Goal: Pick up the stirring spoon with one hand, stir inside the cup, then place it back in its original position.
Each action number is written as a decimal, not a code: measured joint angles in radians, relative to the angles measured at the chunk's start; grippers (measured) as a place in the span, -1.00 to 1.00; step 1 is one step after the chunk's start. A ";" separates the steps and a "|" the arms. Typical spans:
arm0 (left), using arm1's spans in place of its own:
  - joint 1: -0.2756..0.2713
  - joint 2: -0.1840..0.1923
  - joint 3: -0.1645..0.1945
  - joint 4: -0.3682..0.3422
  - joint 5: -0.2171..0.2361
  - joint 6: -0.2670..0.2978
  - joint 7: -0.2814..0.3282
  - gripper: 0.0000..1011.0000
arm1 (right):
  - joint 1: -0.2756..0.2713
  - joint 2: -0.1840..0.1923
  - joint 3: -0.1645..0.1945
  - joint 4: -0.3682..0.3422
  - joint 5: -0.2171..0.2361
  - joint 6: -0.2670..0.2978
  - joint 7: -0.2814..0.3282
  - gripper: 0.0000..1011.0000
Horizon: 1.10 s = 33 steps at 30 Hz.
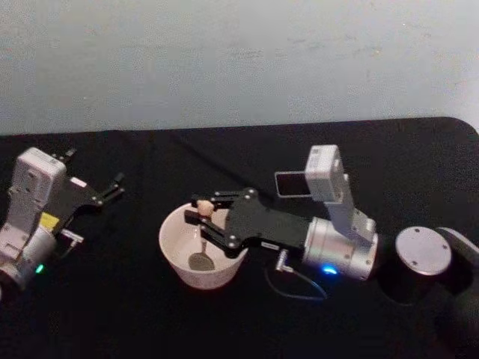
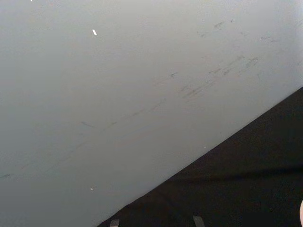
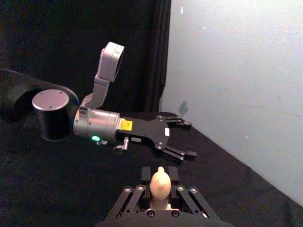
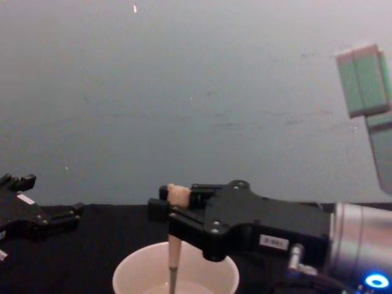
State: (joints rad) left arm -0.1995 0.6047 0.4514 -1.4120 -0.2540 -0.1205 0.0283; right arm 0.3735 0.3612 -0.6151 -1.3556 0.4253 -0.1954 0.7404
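The off-white cup [image 1: 171, 238] stands on the black table just left of centre. Above it my right gripper [image 1: 202, 216] reaches in from the right and is shut on the stirring spoon [image 1: 200, 261]. The spoon hangs nearly upright, with its steel bowl down inside the cup. In the chest view its cream handle [image 4: 177, 195] sticks up above the right gripper [image 4: 174, 205] and its neck drops into the cup [image 4: 131, 273]. The right wrist view has the handle's top [image 3: 160, 182] between the fingers. The dark grey holder [image 1: 289, 184] stands behind the right wrist. My left gripper [image 1: 96, 173] rests open at the far left.
A pale wall runs behind the table's far edge. The right arm's round metal joint cap [image 1: 423, 250] sits at the right, and a thin cable [image 1: 296, 288] loops below the wrist. The left gripper [image 3: 185, 139] lies open across the table from the cup.
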 joint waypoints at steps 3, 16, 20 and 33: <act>0.000 0.000 0.000 0.000 0.000 0.000 0.000 0.98 | 0.016 -0.021 -0.008 0.025 -0.001 0.002 -0.009 -0.58; 0.000 0.000 0.000 0.000 0.000 0.000 0.000 0.98 | 0.094 -0.097 0.000 0.164 -0.045 -0.026 -0.070 -0.58; 0.000 0.000 0.000 0.000 0.000 0.000 0.000 0.98 | 0.102 -0.100 0.008 0.183 -0.055 -0.032 -0.075 -0.58; 0.000 0.000 0.000 0.000 0.000 0.000 0.000 0.98 | 0.097 -0.101 0.027 0.189 -0.070 -0.035 -0.080 -0.58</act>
State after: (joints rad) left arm -0.1995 0.6047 0.4514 -1.4120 -0.2539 -0.1205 0.0283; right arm 0.4709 0.2604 -0.5879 -1.1666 0.3549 -0.2303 0.6607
